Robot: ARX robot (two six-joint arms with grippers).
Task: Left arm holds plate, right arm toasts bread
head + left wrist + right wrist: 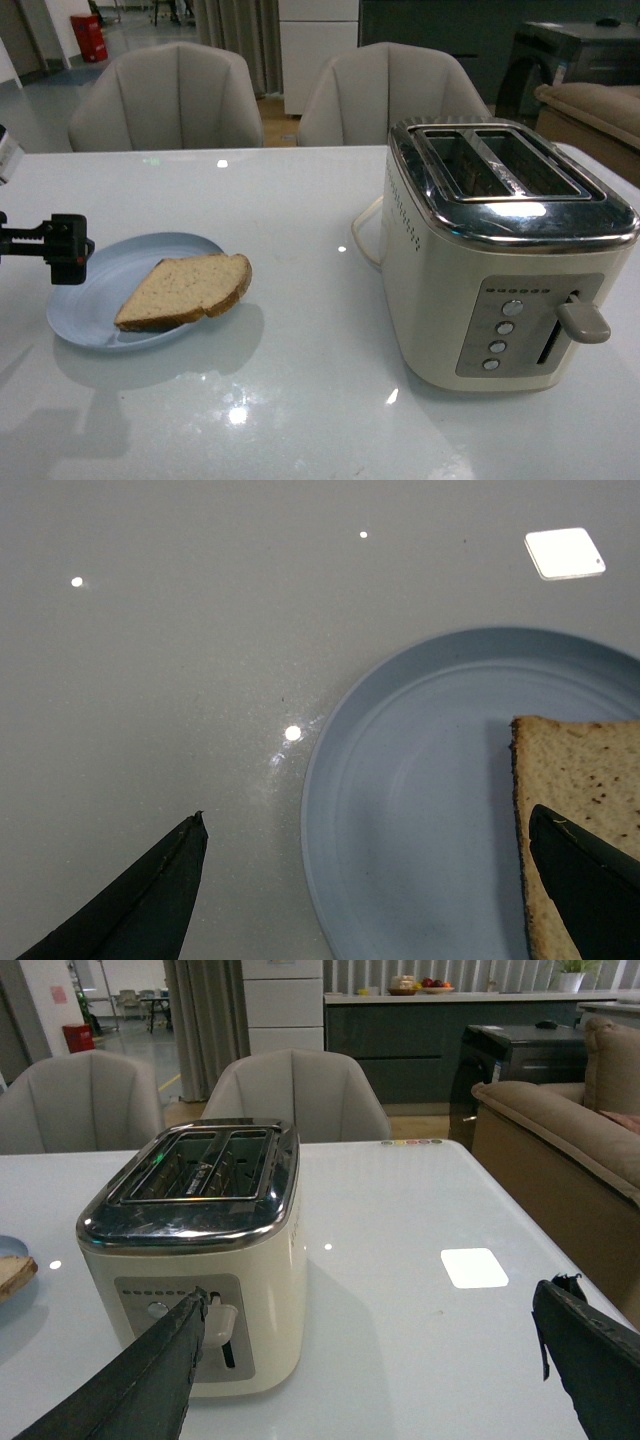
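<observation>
Bread is lying flat on the blue plate, just beyond the left claw. Its long axis is running away from that claw toward the toaster, with the rounded end pointing that way. Small marks on the toaster's side are showing too small to make out.

From the left wrist, the left claw is hanging wide open over the rim of the plate. One jaw is over the table and the other over the bread, gripping nothing.

From the right wrist, the right claw is standing wide open and empty. The toaster is sitting just ahead of one jaw, and the bread is lying to the left of it.
</observation>
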